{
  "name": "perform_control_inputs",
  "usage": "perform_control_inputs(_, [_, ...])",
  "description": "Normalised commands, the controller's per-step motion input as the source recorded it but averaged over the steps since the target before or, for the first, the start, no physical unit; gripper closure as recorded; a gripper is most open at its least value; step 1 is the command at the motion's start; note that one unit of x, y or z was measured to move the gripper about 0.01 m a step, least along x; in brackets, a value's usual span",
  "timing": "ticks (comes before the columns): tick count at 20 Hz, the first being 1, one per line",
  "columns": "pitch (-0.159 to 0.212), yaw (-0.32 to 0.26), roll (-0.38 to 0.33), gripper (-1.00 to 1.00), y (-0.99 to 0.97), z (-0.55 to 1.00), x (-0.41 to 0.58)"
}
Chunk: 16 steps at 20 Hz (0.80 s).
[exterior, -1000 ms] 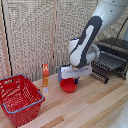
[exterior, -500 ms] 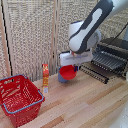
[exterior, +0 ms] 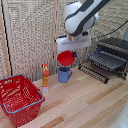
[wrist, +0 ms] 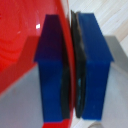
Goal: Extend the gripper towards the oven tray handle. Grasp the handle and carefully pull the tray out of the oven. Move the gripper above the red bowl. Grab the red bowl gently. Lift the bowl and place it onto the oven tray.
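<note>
My gripper [exterior: 70, 49] hangs in the air above the table, shut on the rim of the red bowl [exterior: 65, 58]. The bowl is lifted and tilted, just above a blue mug. In the wrist view the bowl's red wall [wrist: 20, 45] is pinched between my two blue fingers [wrist: 95, 70]. The oven [exterior: 116, 52] stands at the exterior view's right with its door dropped open. The tray [exterior: 109, 61] of dark parallel bars sticks out of the oven, and its handle [exterior: 98, 68] is the thin bar along its front edge. The bowl is to the left of the tray.
A blue mug [exterior: 64, 75] stands on the wooden table under the bowl. An orange-labelled bottle [exterior: 45, 79] stands to its left. A large red wire basket [exterior: 17, 99] sits at the front left. The oven's ribbed door [exterior: 94, 73] lies low in front of the oven.
The arm has risen, lifting the red bowl from the table to above the mug, and has shifted slightly away from the oven.
</note>
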Motion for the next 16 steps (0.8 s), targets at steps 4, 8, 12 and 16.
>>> perform_control_inputs(4, [0.021, -0.163, 0.038, 1.00, -0.59, 0.50, 0.105])
perform_control_inputs(8, [0.007, -0.197, 0.002, 1.00, -0.62, 0.32, 0.024])
perform_control_inputs(12, [0.001, -0.184, 0.000, 1.00, -0.68, 0.20, 0.000])
perform_control_inputs(16, [0.000, -0.167, 0.001, 1.00, -0.74, 0.09, 0.000])
